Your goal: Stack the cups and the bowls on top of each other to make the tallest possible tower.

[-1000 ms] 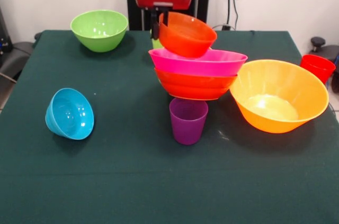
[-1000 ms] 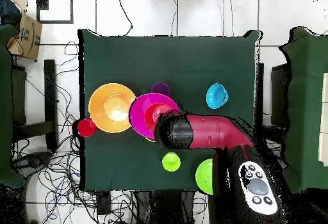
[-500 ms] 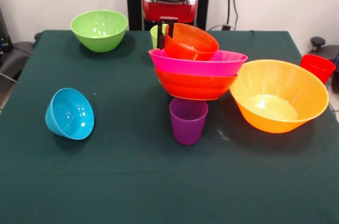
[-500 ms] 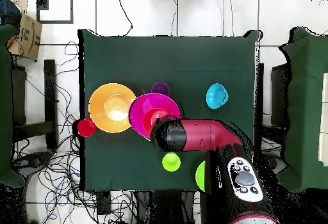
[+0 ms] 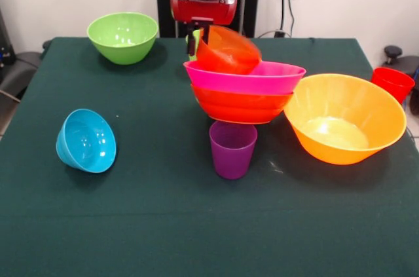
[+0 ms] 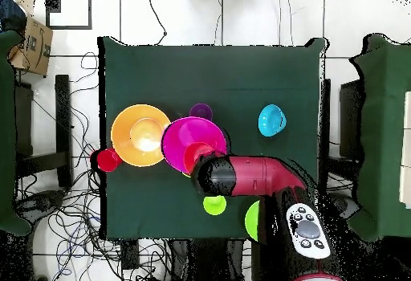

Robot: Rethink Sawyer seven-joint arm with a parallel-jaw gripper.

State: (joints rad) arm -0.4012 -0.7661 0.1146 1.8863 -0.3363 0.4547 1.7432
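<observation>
Gripper [image 5: 196, 33] position: above the far left edge of the tower [image 5: 245, 93], with the red and black arm [image 6: 253, 176] descending from the top of the front view. Its dark fingers [image 5: 192, 36] are clamped on the rim of the small orange-red bowl [image 5: 226, 50], which is tilted steeply, its opening turned toward the right and its lower side resting in the large pink bowl [image 5: 252, 79]. The pink bowl sits nested on the medium red-orange bowl [image 5: 241, 107], and these three pieces form the tower near the table's centre. The purple cup [image 5: 232, 148] stands upright, mouth up, just in front of the tower. The large orange bowl [image 5: 345, 117] stands upright on the green table [image 5: 163, 224] immediately right of the tower, its rim close to the pink bowl's rim; whether they touch cannot be determined. The red cup [image 5: 393, 83] is at the table's right edge, beyond the orange bowl. The small blue bowl [image 5: 86, 140] lies tipped on its side at the left, well apart from the tower. One lime green bowl [image 5: 123, 37] stands upright at the far left corner. In the overhead view, the lime green cup [image 6: 214, 205] stands beside the arm, and the second green bowl [image 6: 254, 221] is partly hidden under the arm at the table's edge.
</observation>
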